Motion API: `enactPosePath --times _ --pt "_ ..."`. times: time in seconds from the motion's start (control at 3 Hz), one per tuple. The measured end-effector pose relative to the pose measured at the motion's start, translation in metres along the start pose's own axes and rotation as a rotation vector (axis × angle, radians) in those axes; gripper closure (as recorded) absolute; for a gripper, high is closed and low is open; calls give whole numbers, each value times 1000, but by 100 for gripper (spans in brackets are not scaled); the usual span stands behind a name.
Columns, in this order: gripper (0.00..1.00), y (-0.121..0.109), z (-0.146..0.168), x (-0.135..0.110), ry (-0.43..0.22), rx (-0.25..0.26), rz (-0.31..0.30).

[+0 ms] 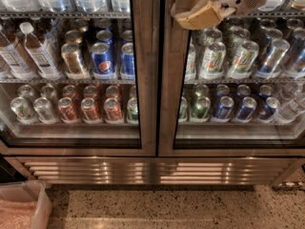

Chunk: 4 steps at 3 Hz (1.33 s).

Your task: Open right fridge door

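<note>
Pepsi logo on blue cans [102,61], pincer [198,14] at top right

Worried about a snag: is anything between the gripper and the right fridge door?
Nothing visible. The gripper is at the top, over the inner steel frame of the right fridge door, with no object between them.
</note>
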<state>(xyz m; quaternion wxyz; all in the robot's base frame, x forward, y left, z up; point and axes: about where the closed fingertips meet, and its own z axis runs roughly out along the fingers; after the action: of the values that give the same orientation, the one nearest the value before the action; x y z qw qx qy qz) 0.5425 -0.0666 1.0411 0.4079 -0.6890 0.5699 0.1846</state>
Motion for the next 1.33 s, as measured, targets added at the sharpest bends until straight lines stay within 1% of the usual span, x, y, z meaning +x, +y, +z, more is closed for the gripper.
enactPosePath --times 0.67,1.0,1.33 --pt "100 0 0 0 -1 0 5" --pt "100 -3 -2 -5 -16 12 -3" --pt "100 -3 -2 -5 -16 11 -3"
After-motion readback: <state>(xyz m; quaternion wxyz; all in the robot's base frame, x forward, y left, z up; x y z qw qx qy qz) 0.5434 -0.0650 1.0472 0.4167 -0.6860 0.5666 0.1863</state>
